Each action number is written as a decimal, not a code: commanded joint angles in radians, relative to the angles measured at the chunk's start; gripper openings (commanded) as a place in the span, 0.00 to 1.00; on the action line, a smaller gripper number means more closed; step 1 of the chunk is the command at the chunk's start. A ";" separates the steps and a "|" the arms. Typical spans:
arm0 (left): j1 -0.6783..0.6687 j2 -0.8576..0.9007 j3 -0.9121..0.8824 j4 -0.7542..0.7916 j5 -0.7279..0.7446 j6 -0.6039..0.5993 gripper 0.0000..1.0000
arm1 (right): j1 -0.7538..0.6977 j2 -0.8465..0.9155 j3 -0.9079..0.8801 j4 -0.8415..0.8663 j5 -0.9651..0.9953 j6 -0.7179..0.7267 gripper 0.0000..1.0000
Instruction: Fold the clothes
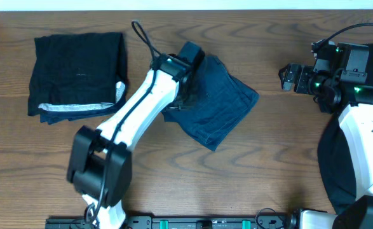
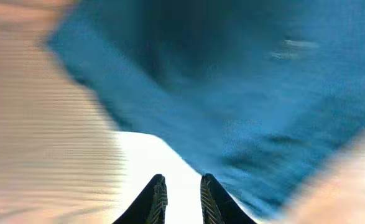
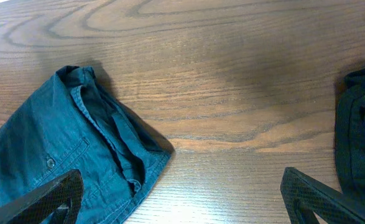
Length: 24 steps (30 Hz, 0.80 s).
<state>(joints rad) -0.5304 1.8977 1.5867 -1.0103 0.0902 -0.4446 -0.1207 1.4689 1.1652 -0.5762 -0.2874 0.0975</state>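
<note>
We see the left arm [image 1: 135, 105] stretched slantwise across the table [image 1: 269, 165]. Its left gripper [image 2: 183, 186] is raised over the left side of the navy shorts [image 1: 221, 105], jaws a little apart and holding nothing. The right gripper [image 3: 182, 180] hovers wide apart at the right side, well away from the shorts.

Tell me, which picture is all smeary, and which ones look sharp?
Left wrist view: smeary, the navy shorts and table blur into streaks, with a washed-out white patch above the left gripper. Overhead view: sharp, evenly lit. Right wrist view: sharp, wood grain crisp, with a pale sheen.
</note>
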 commanded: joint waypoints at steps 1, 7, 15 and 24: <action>-0.052 0.007 -0.002 0.036 0.205 -0.001 0.22 | -0.007 0.004 -0.001 0.000 0.003 0.002 0.99; -0.175 0.047 -0.050 0.152 0.205 -0.002 0.22 | -0.007 0.004 -0.001 0.000 0.003 0.002 0.99; -0.311 0.148 -0.055 0.243 0.157 -0.002 0.21 | -0.007 0.004 -0.001 0.000 0.003 0.002 0.99; -0.333 0.197 -0.069 0.195 -0.092 0.000 0.21 | -0.007 0.004 -0.001 0.000 0.003 0.002 0.99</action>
<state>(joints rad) -0.8680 2.0819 1.5299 -0.7994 0.1272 -0.4446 -0.1207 1.4689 1.1652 -0.5762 -0.2874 0.0978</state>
